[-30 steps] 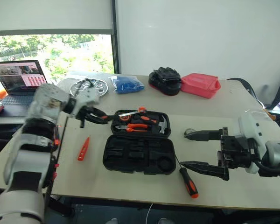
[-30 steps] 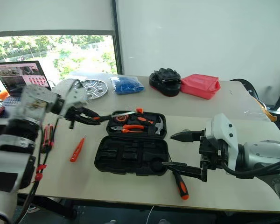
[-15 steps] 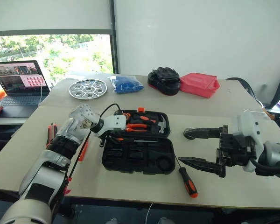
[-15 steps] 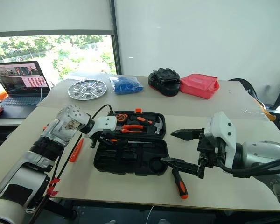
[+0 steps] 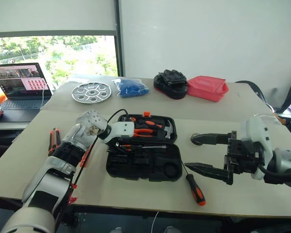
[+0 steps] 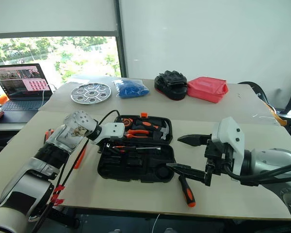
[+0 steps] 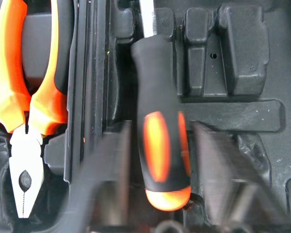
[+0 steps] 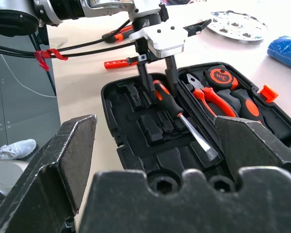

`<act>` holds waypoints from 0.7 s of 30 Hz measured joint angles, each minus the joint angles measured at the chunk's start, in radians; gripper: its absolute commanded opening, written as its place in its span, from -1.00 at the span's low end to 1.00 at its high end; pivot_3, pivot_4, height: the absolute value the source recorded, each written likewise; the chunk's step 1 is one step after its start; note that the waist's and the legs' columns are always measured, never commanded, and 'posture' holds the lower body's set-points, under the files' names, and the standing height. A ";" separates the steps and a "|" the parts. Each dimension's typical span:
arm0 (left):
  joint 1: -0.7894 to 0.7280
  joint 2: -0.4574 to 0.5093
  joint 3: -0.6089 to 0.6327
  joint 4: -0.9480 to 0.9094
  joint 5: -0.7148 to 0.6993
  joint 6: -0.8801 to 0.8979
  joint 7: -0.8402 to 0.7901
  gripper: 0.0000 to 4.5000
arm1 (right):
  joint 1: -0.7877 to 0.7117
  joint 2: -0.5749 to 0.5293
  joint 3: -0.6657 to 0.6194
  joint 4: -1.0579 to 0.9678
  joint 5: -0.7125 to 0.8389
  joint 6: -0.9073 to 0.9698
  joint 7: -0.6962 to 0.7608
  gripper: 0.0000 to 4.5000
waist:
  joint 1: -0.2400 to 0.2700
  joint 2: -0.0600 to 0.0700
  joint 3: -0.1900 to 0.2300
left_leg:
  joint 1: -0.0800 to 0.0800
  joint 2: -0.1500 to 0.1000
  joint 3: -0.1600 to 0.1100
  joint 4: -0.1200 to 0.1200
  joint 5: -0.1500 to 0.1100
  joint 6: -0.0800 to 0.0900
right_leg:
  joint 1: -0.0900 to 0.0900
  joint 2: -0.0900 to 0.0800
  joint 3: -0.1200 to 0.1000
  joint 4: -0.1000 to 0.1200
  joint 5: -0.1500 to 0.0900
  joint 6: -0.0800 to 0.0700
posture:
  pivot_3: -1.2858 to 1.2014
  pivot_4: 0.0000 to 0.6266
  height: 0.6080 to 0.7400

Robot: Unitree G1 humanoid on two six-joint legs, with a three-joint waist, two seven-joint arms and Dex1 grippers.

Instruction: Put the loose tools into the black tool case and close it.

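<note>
The black tool case (image 5: 136, 167) lies open in the middle of the table. Orange-handled pliers (image 5: 144, 132) and other tools sit in its far half. A long screwdriver (image 7: 160, 145) with a black-and-orange handle lies in a slot of the near half. My left gripper (image 5: 117, 143) points down over that handle, open, with a finger (image 8: 145, 80) on each side and a gap to the handle. A second screwdriver (image 5: 196, 188) lies on the table right of the case. My right gripper (image 5: 189, 153) hovers open beside it. A slim orange tool (image 6: 79, 158) lies left of the case, partly behind my left arm.
An orange-and-black tool (image 5: 53, 139) lies near the table's left edge. At the back stand a laptop (image 5: 19, 80), a round silver tray (image 5: 91, 92), a blue bag (image 5: 131, 87), a lumpy black bundle (image 5: 170, 83) and a pinkish-red container (image 5: 207, 87).
My left gripper came down and to the right from left of the case into its near half with the screwdriver, then opened. The screwdriver now lies in the case. The right arm stayed still.
</note>
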 measured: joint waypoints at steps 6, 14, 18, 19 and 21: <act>-0.008 -0.002 0.000 0.021 -0.001 -0.018 0.009 0.88 | 0.000 0.000 0.004 0.000 0.000 0.000 -0.001 1.00 | 0.000 0.000 0.000 | 0.000 0.000 0.000 0.001 0.000 0.000 | 0.000 0.000 0.000 0.000 0.000 0.000 | 0.03 -0.52 1.00; -0.088 -0.004 0.030 -0.004 -0.089 0.086 -0.078 -0.32 | 0.000 0.001 0.009 0.002 -0.002 0.000 0.000 1.00 | 0.000 0.000 0.000 | 0.000 0.000 0.000 0.001 0.000 0.000 | 0.000 0.000 0.000 0.000 0.000 0.000 | 0.03 -0.52 1.00; -0.122 -0.015 0.026 0.034 -0.081 0.031 -0.059 -0.99 | 0.006 0.002 0.017 0.004 -0.030 -0.003 0.001 1.00 | 0.000 0.000 0.000 | 0.000 0.000 0.001 0.001 0.000 0.000 | 0.000 0.000 0.000 0.000 0.000 0.000 | 0.03 -0.52 1.00; -0.124 -0.021 0.019 0.055 -0.069 0.002 -0.046 -0.99 | 0.007 0.002 0.022 0.005 -0.041 -0.003 0.001 1.00 | 0.000 0.000 0.000 | 0.000 0.000 0.001 0.001 0.000 0.000 | 0.001 0.000 0.000 0.000 0.000 0.000 | 0.03 -0.52 1.00; -0.124 -0.037 -0.003 0.110 -0.040 -0.055 -0.018 -0.99 | 0.008 0.002 0.034 0.011 -0.064 -0.004 0.001 1.00 | 0.000 0.000 0.000 | 0.000 0.000 0.001 0.001 0.000 0.000 | 0.000 0.000 0.000 0.000 0.000 0.000 | 0.03 -0.52 1.00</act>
